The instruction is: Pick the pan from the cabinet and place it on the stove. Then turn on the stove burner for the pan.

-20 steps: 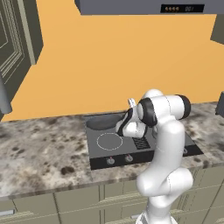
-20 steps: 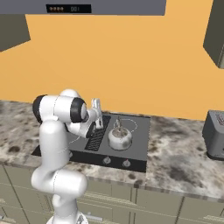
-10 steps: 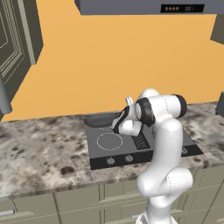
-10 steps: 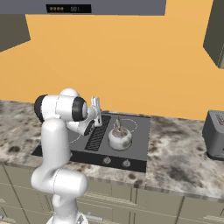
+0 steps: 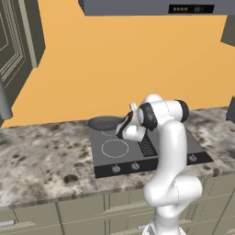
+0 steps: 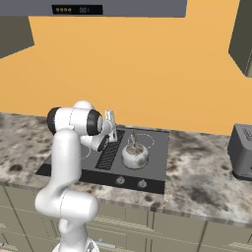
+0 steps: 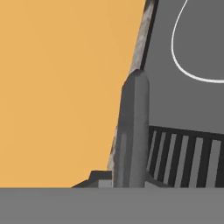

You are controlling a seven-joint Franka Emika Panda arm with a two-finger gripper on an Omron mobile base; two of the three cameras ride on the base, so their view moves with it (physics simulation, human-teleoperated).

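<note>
Left base view: the pan (image 5: 105, 122) is held by its handle in the clenched end effector (image 5: 130, 120) over the stove (image 5: 151, 158).

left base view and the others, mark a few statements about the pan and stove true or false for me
1. The pan is at the back left of the stove. True.
2. A kettle stands on the front left burner ring. False: that ring is bare; the kettle stands on the other side of the grille.
3. The end effector is shut on the pan's handle. True.
4. A toaster stands on the counter to the left of the stove. False: the toaster is on the counter to the right of the stove.
</note>
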